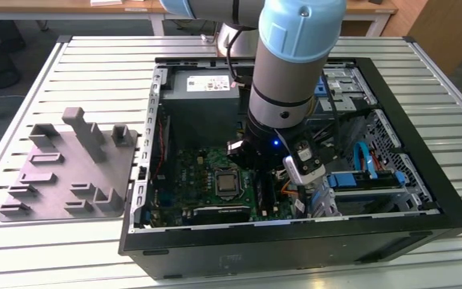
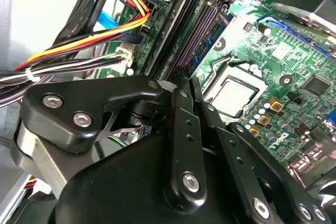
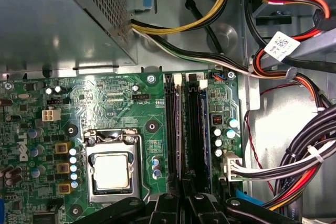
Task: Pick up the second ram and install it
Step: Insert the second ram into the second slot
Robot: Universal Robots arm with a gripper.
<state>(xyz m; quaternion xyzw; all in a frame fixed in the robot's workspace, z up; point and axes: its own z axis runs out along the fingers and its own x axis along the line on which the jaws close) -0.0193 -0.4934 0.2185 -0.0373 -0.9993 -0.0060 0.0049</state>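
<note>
basically my claw (image 2: 190, 83) is narrow, pinching the second ram (image 2: 212, 35), which lies along a motherboard (image 2: 294, 51) slot in the second wrist view; exterior view shows my arm (image 1: 283, 90) reaching down inside the case (image 1: 447, 211).

A slatted metal table (image 1: 94, 54) stands before wooden desks (image 1: 62, 7) on grey floor (image 1: 6, 96).

The case (image 1: 456, 224) lies open on the table (image 1: 94, 66). The rack (image 1: 70, 174) sits beside it, at 9 o'clock in the exterior view. The board (image 1: 190, 180) lies in the case floor. From the CPU socket (image 1: 227, 183), the arm (image 1: 295, 78) descends at 2 o'clock, and the drive cage (image 1: 367, 180) stands at 3 o'clock.
</note>
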